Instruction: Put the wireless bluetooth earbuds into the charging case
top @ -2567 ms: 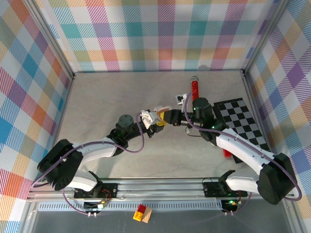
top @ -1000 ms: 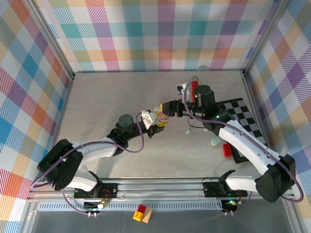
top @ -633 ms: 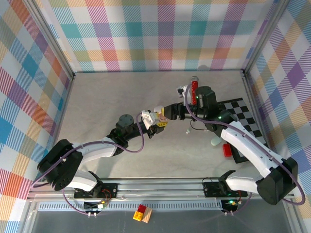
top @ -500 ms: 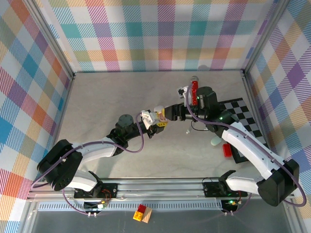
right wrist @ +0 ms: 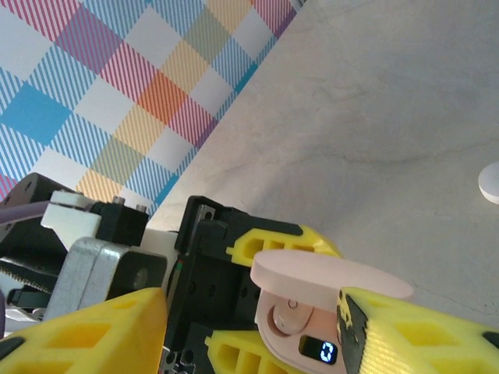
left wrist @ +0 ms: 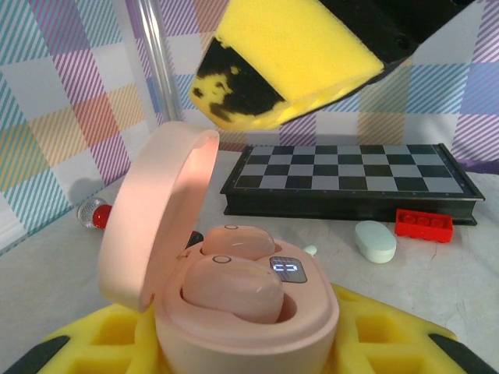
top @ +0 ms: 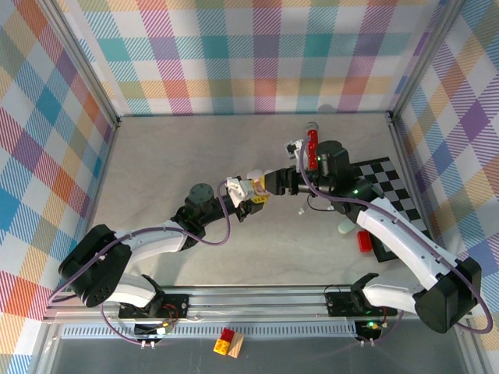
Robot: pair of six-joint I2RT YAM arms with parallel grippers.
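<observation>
The pink charging case [left wrist: 257, 327] sits between the yellow fingers [left wrist: 390, 335] of my left gripper [left wrist: 249, 347], which is shut on it. Its lid [left wrist: 156, 218] stands open. Two pink earbuds [left wrist: 234, 290] lie side by side in their wells, beside a lit display [left wrist: 287, 269]. My right gripper [right wrist: 249, 305] is open and hovers just over the case [right wrist: 312, 335]; one fingertip [right wrist: 413, 335] overlaps the case's edge and the other [right wrist: 93, 335] stands well off. From above, both grippers meet mid-table, left [top: 248, 192] and right [top: 273, 182].
A chessboard [top: 390, 195] lies at the right, with a red brick [top: 365, 241] and a white pebble-shaped case [top: 345, 227] at its near edge. A red cylinder with silver cap [top: 313, 144] lies behind the right arm. A tiny white piece [top: 300, 211] rests on the table.
The right arm has shifted slightly, its gripper staying just over the open case. The left arm and the case have not moved.
</observation>
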